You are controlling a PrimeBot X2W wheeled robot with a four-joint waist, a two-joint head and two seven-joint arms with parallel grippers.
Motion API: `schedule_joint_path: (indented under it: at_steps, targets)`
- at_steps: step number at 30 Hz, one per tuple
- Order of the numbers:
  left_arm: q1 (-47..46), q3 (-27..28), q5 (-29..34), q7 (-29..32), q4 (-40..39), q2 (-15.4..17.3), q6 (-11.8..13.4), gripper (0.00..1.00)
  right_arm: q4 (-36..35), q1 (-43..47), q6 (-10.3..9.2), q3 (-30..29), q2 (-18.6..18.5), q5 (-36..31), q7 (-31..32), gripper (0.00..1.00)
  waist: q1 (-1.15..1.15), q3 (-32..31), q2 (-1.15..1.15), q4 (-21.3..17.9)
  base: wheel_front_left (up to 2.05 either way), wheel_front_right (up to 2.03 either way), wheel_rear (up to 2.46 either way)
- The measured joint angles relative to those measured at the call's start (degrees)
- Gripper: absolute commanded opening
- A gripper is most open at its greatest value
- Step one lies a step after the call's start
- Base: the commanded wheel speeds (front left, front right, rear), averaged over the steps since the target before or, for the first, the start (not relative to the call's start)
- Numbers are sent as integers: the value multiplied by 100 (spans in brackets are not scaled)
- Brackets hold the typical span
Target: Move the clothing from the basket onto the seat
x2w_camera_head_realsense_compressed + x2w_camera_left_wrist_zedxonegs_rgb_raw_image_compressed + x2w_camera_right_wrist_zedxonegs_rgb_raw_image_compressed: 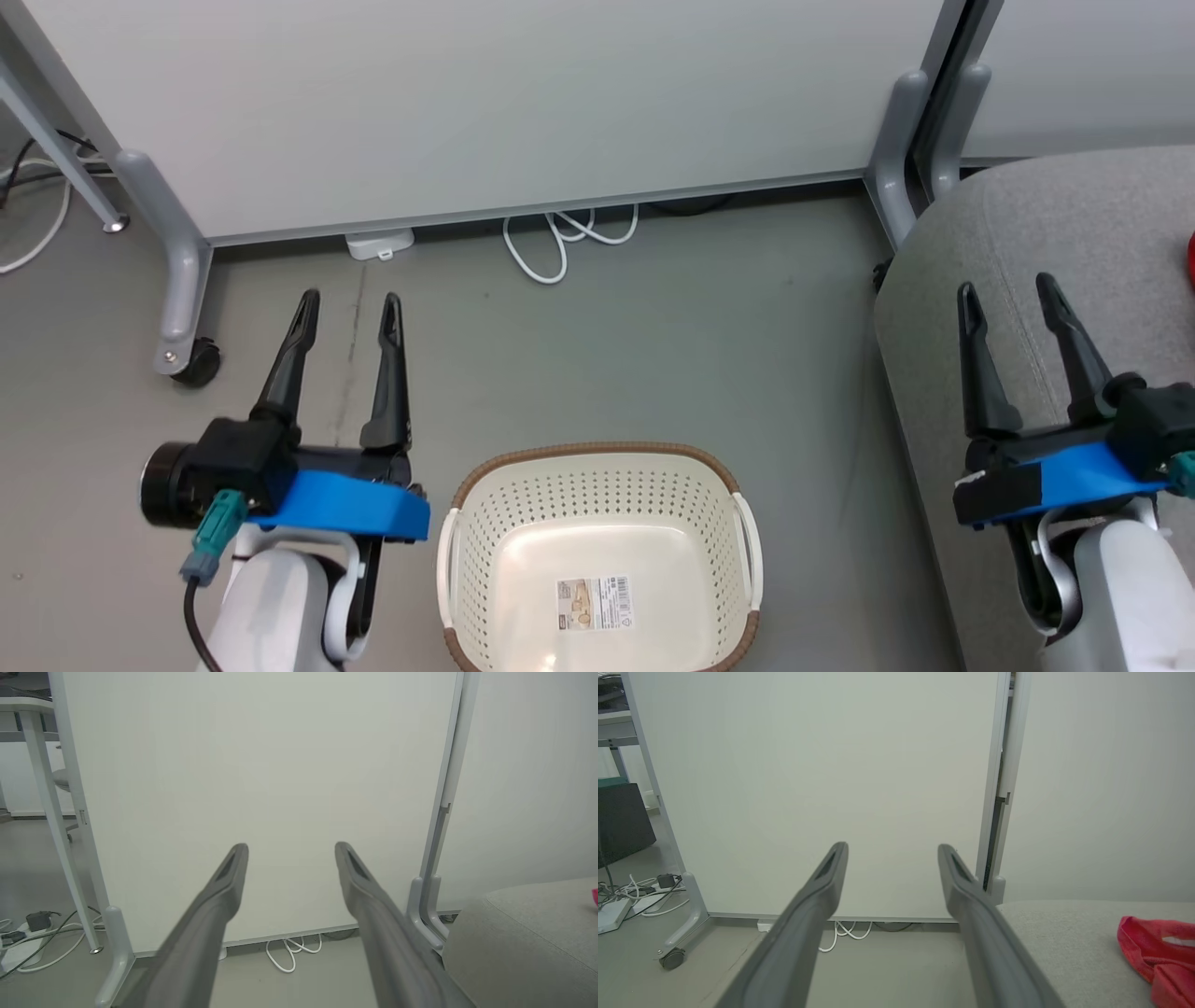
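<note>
Apparently the basket [597,495] is empty and the red clothing [1157,952] lies on the seat [1055,243], the left gripper [350,303] and right gripper [1006,285] both wide open holding nothing, so only a careful check seems needed.

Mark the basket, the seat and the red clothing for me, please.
basket [597,492], head view, on its perforated far wall.
seat [1055,224], head view, on the bare grey top of the cushion.
red clothing [1150,947], right wrist view, on the crumpled fabric lying on the seat.
</note>
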Motion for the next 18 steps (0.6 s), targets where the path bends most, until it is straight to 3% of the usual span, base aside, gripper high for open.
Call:
schedule_joint_path:
  at_steps: [18]
  targets:
    - [1021,542,229,0,-226,-185,-185,100,-49,850,0,36,244,199,0,100,0,-382,0,82,0,0,0]
